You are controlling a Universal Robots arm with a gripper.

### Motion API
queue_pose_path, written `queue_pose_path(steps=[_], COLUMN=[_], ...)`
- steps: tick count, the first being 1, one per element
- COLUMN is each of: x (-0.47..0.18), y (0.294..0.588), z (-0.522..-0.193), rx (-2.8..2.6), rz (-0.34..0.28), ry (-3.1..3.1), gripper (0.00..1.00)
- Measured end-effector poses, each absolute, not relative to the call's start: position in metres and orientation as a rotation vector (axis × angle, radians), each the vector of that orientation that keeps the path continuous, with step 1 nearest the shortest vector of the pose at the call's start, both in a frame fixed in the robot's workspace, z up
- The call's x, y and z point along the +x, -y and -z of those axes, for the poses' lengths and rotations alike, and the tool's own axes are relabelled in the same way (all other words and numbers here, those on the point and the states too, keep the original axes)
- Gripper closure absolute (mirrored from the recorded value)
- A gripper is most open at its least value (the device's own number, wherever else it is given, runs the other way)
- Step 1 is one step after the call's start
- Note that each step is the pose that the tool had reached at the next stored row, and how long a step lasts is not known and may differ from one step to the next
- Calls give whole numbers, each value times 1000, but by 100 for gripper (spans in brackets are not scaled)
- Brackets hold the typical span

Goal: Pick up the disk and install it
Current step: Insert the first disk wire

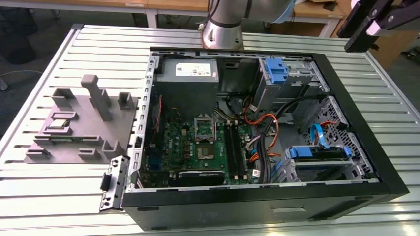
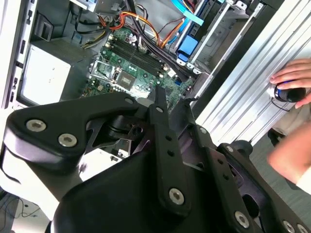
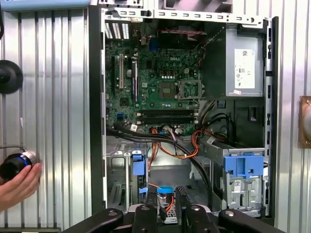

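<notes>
Above the open case (image 1: 367, 162), empty claw (image 3: 182, 196)

Little text legible. White label on the power supply box (image 3: 244, 68) carries print too small to read; lettering on the motherboard (image 3: 155, 82) reads "DELL" in the first wrist view.

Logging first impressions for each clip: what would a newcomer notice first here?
The open computer case lying on the slatted metal table, its green motherboard and orange cables exposed. In both wrist views the robot's black hand hangs above the case. A person's hand rests on a round knob at the table's edge, and a grey fixture block sits at the exterior view's left.
</notes>
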State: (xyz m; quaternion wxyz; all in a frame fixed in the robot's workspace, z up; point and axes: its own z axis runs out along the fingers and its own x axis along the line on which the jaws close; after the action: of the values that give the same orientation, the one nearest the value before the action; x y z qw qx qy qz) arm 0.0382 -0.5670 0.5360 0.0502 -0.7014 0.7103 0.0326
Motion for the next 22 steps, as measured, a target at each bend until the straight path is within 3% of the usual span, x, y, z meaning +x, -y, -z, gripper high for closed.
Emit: queue_pose_path(steps=[22], x=[38], y=[562], z=[-535], rx=[-2136], rz=[-99], ry=[-2163], gripper=[71])
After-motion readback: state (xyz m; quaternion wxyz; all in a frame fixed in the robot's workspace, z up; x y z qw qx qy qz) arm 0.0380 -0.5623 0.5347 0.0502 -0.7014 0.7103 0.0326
